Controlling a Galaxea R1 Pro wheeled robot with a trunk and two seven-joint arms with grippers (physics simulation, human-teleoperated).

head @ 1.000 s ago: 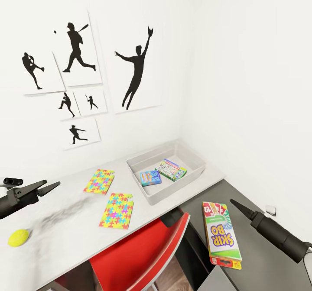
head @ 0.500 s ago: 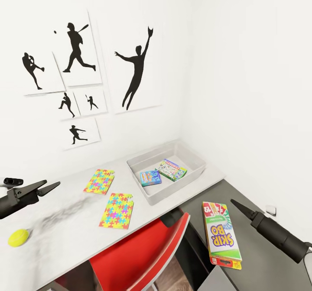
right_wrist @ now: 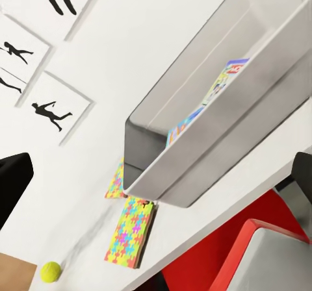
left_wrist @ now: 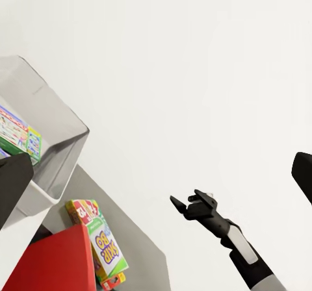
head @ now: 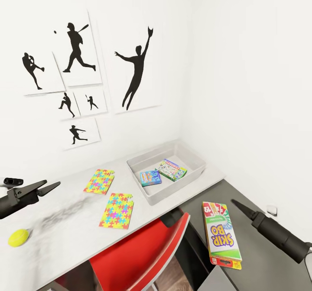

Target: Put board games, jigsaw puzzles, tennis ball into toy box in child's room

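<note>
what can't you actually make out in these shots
- blue board game, head view: its print is too small to read.
- far jigsaw puzzle, right wrist view: mostly hidden behind the toy box wall.
- red chair, head view: cut off by the bottom edge, with its seat and legs partly out of frame.
- right tool, head view: seen side-on, so the gap between its fingers cannot be judged there.

"SKIP-BO" is printed in large purple letters on the white-green game box [head: 221, 234], read upside down in the head view. Lettering on the blue box inside the grey bin [head: 197, 169] is too small to be read.
</note>
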